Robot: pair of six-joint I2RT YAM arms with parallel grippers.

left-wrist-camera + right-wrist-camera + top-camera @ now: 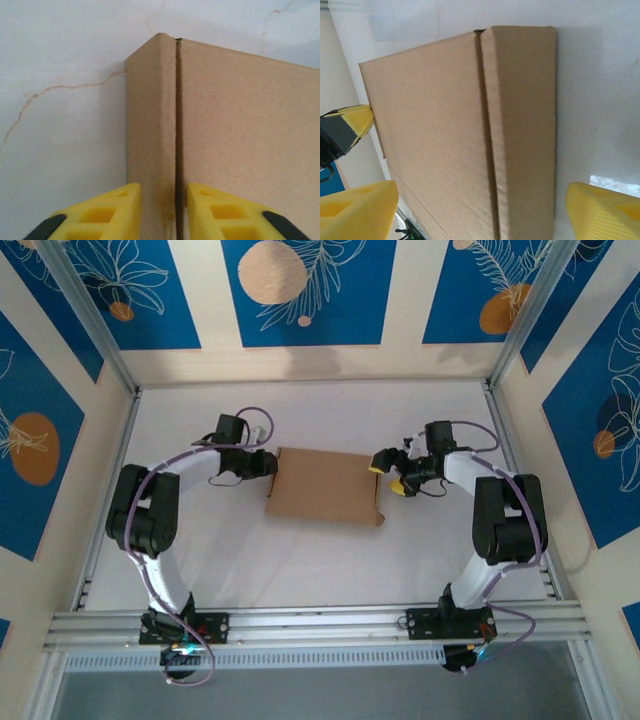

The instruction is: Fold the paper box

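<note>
The paper box [325, 485] is a closed, shallow brown cardboard rectangle lying flat mid-table. My left gripper [268, 464] is at its left edge. In the left wrist view its yellow fingers [115, 210] stand a little apart over the box's narrow side wall [150, 125], beside the seam with the lid [245, 130]; nothing is pinched. My right gripper [388, 472] is at the box's right edge. In the right wrist view it [481, 186] is wide open, with the box [430, 130] spanning the gap between its fingers. The left gripper's finger [355, 120] shows beyond the far edge.
The white table [330, 570] has free room in front of and behind the box. An aluminium rail [320, 622] runs along the near edge, with posts and patterned blue walls [300, 290] around the other sides. The tabletop covering is veined like marble.
</note>
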